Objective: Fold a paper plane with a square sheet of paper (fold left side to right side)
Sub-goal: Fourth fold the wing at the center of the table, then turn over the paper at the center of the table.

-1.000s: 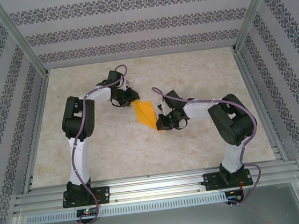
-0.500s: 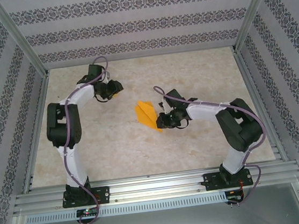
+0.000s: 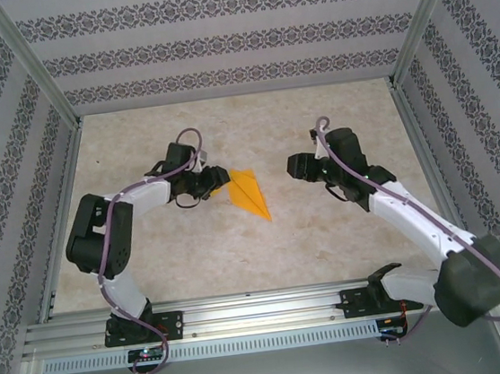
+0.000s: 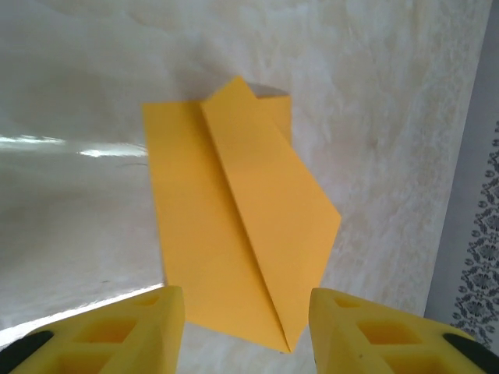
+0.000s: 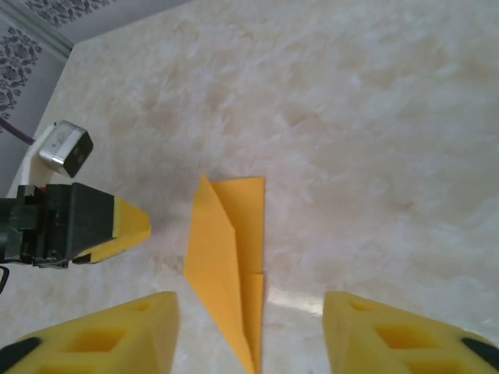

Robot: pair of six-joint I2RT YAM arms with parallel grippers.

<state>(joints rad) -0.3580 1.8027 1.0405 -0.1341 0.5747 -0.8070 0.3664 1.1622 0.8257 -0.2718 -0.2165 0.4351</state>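
- The top external view looks down from above and behind the arm bases, facing the far wall. It is far enough back to take in the whole table point(image 3: 239, 251) and both arms.
- The left wrist view looks steeply down past the left gripper point(image 4: 245, 312), close over the paper plane point(image 4: 234, 234).
- The right wrist view looks past the right gripper point(image 5: 249, 331), facing left and down from farther off.
- All three views share the paper plane. The right wrist view also catches the left gripper.
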